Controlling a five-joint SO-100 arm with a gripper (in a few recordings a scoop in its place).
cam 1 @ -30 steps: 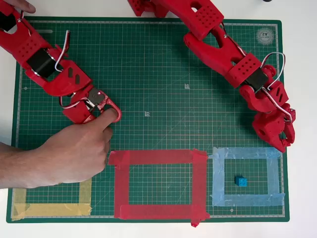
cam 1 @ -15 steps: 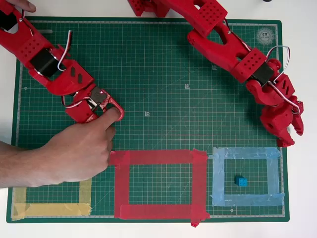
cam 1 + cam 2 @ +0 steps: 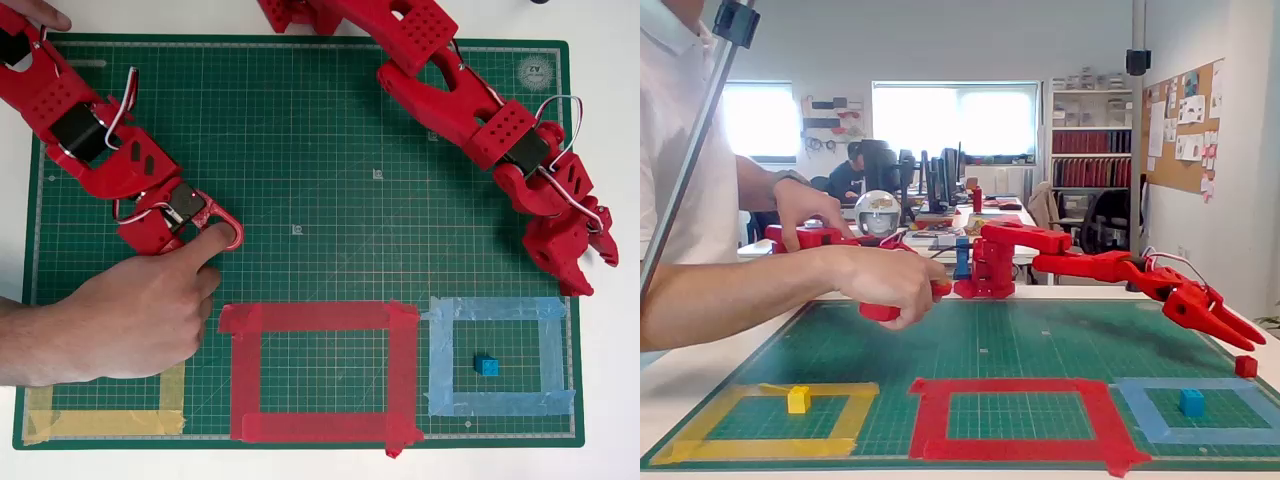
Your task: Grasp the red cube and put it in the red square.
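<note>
Hanging low over the right edge of the green mat [image 3: 330,130], the gripper [image 3: 1230,332] points down and outward in the fixed view, its jaws parted a little with nothing between them. Red cube [image 3: 1246,366] sits just beside the fingertips at the mat's far right margin, on or by the edge; exact footing unclear. Looks like a small hard plastic block, light, rigid, smooth-sided, so likely to skid or tip if nudged by one finger alone. Best hold, by my reading: fingers square on two opposite flat sides, low on the body, closing evenly. Red square [image 3: 318,372] lies at mat front centre, well apart from the cube, interior bare. Blue cube [image 3: 486,366] rests inside the light-blue frame [image 3: 440,355]; yellow cube [image 3: 798,399] inside the yellow frame [image 3: 730,437].
</note>
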